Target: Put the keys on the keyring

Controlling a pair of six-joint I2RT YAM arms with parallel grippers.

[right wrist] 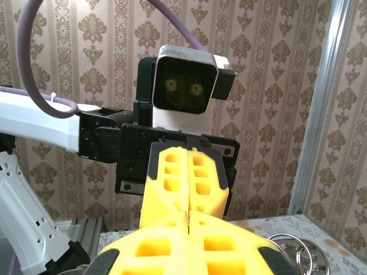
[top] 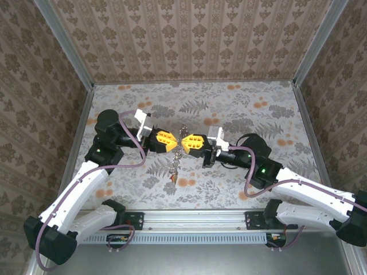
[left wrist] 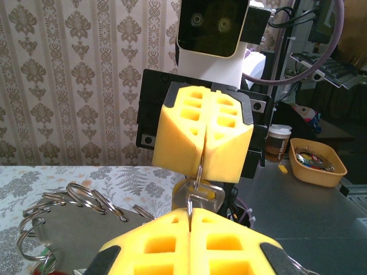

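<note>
Closest to the left wrist camera, the left gripper is pressing its two yellow fingers flat together, and a thin grey wire of the keyring is rising out of the seam between them. Directly opposite, the right gripper is facing it tip to tip, its own yellow fingers clamped tight on the upper end of the same wire. Both grippers are thus pinching the keyring from opposite sides, with a short stretch of the loop showing between them. Just behind that stretch, one of the keys, carrying a pale orange-yellow tag, is hanging; whether it is threaded on the loop I cannot tell. To the left in this view, several bright metal rings are fanning out low over the patterned table, while an orange bowl and a paper cup are sitting well beyond it on the right. From above, the left gripper and right gripper are meeting nose to nose over the middle of the table. A small cluster of keys is dangling just on the near side of the meeting point, an orange tag at its lower end, and I cannot tell whether it is touching the table. From the right wrist, the right gripper is showing its fingers closed seam to seam against the left gripper, with silvery rings gleaming at the lower right.
</note>
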